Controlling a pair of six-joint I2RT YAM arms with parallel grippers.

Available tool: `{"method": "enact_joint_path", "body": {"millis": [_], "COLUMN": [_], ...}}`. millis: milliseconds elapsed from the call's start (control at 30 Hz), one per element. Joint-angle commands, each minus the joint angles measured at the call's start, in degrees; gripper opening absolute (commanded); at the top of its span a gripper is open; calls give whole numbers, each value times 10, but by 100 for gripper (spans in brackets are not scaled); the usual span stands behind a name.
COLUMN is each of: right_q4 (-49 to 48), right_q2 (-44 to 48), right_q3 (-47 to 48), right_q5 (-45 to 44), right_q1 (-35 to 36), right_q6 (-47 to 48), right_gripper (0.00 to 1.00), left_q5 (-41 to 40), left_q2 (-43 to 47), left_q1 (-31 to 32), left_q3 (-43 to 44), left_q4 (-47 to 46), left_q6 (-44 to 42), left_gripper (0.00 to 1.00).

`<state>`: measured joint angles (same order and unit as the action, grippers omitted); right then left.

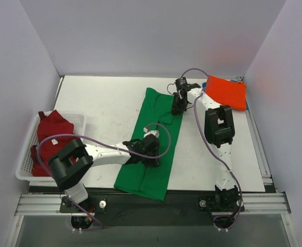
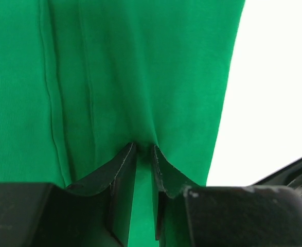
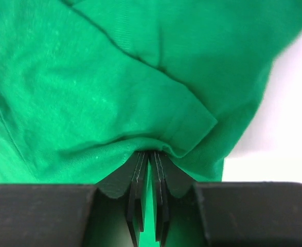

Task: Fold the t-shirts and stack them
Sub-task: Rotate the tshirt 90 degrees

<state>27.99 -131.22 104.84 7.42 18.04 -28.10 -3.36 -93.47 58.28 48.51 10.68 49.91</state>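
My left gripper [image 2: 143, 148], fingers narrow, pinches a pucker of the green t-shirt [image 1: 142, 177]. My right gripper [image 3: 149, 154] is clamped on its folded edge. The soft knit lies as a long strip on the white table [image 1: 99, 103], partly hidden under my arms. To the left, crumpled dark red t-shirts [image 1: 52, 131] fill a slatted basket [image 1: 23, 167]. At the far right lies a folded orange-red t-shirt [image 1: 226, 91].

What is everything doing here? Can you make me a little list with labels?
Middle: bright green cotton t-shirt, folded into a long strip on the white table
Left gripper: pinching its near half
Right gripper: pinching its far right edge
Far right corner: folded orange-red t-shirt
Left: crumpled dark red t-shirt in white slatted plastic basket
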Motion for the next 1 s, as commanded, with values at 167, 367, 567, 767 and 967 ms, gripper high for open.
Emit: {"method": "enact_joint_path", "body": {"millis": [167, 367, 567, 767, 967], "right_q4": [38, 33, 23, 22, -8], "right_q2": [-151, -150, -46, 95, 320], "right_q3": [239, 303, 275, 163, -177], "right_q5": [71, 108, 117, 100, 53], "right_q1": [-42, -52, -55, -54, -37], "right_q6": [64, 90, 82, 43, -19], "right_gripper": [23, 47, 59, 60, 47], "left_q5": [64, 106, 139, 102, 69], "left_q2": [-183, -227, -162, -51, 71], "left_q1": [-53, -76, -89, -100, -123], "left_q3": [183, 257, 258, 201, 108], "left_q4": [-84, -118, -146, -68, 35], "left_q6": [26, 4, -25, -39, -54], "left_gripper": [27, 33, 45, 45, 37]}}
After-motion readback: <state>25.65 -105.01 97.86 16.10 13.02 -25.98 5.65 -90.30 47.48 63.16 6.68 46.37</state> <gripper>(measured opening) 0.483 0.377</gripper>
